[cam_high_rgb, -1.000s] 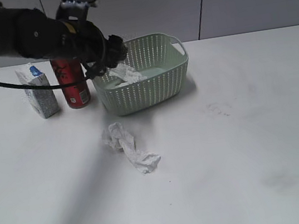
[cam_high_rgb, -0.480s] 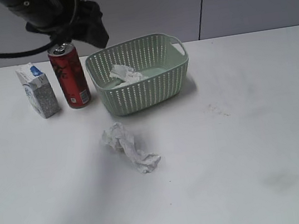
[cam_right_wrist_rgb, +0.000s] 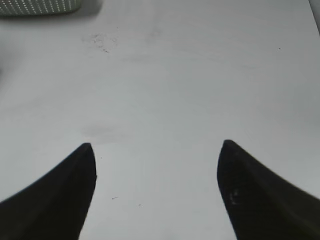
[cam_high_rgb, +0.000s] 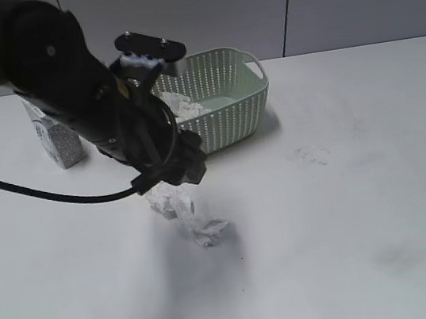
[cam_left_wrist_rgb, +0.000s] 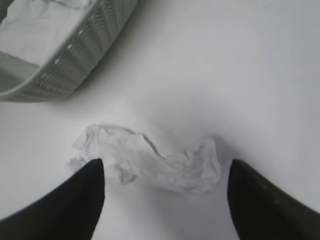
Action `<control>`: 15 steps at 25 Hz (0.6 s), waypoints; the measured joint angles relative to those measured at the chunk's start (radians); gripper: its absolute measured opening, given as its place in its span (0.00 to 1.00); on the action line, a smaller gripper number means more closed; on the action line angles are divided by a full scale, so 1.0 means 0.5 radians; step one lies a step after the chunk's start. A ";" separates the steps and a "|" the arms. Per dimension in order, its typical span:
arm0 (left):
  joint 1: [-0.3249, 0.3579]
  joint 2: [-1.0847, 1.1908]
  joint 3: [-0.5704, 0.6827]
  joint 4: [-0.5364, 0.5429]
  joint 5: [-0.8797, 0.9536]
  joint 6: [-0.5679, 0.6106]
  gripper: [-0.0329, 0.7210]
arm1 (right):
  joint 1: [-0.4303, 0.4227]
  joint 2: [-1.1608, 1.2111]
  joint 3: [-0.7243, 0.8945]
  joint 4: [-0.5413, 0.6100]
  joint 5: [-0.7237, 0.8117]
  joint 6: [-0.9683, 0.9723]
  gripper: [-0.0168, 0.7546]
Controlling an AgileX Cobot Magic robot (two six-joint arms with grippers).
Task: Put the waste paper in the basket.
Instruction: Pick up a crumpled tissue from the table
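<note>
Exterior: one basket (cam_high_rgb: 229,97) beyond left gripper (cam_high_rgb: 168,172), paper wads inside, count unclear; one twisted paper wad (cam_high_rgb: 185,213) below gripper, one carton (cam_high_rgb: 56,141).
Left wrist: jaws spread, wad between.
Right wrist: right gripper (cam_right_wrist_rgb: 156,165) spread over bare table (cam_right_wrist_rgb: 190,75).

The left arm (cam_high_rgb: 82,91) blocks a good deal from where I stand: the near left corner of the basket (cam_high_rgb: 230,113) is behind it, and so is the upper end of the twisted paper (cam_high_rgb: 194,218) on the table. Most of the white carton (cam_high_rgb: 59,146) shows past the arm. In the left wrist view the basket runs off the top left edge, and both fingertips (cam_left_wrist_rgb: 75,200) are clear of the bottom edge. The right wrist view catches just a sliver of basket wall (cam_right_wrist_rgb: 40,6) at its top.
</note>
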 joint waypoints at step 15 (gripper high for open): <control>-0.013 0.482 0.018 0.062 -0.182 0.000 0.80 | 0.000 0.000 0.000 0.000 0.000 0.000 0.76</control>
